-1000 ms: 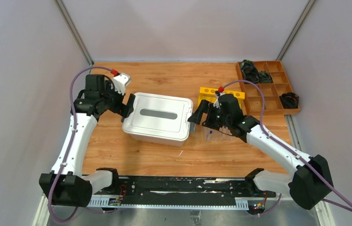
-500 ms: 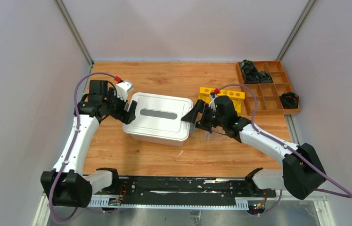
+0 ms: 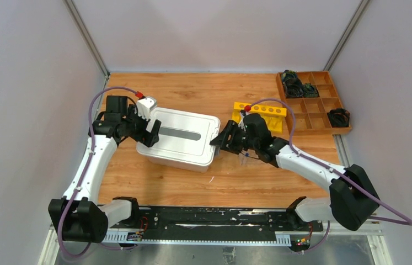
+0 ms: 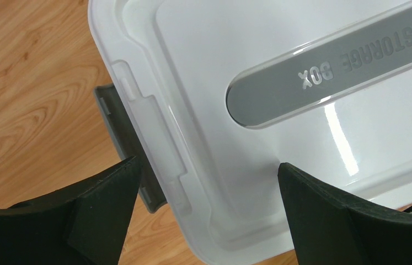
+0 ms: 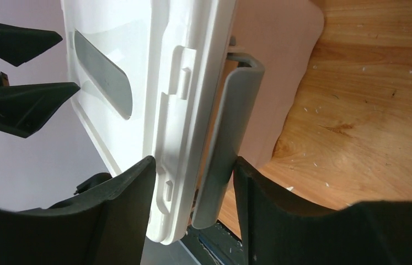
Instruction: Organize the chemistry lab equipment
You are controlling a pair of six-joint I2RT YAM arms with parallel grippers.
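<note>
Flanking storage box (image 3: 181, 138): left gripper (image 4: 206, 165) spread; right gripper (image 5: 192, 163) (wrist view) brackets grey latch (image 5: 231, 132), pinch unclear.

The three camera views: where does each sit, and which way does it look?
Top external: above and behind the robot, looking down at the storage box; left pincer and right pincer show.
Left wrist: on that wrist, looking down on the box; its fingers show.
Right wrist: on that wrist, facing the box's grey latch; its fingers show.
Both wrist views share the box.
</note>
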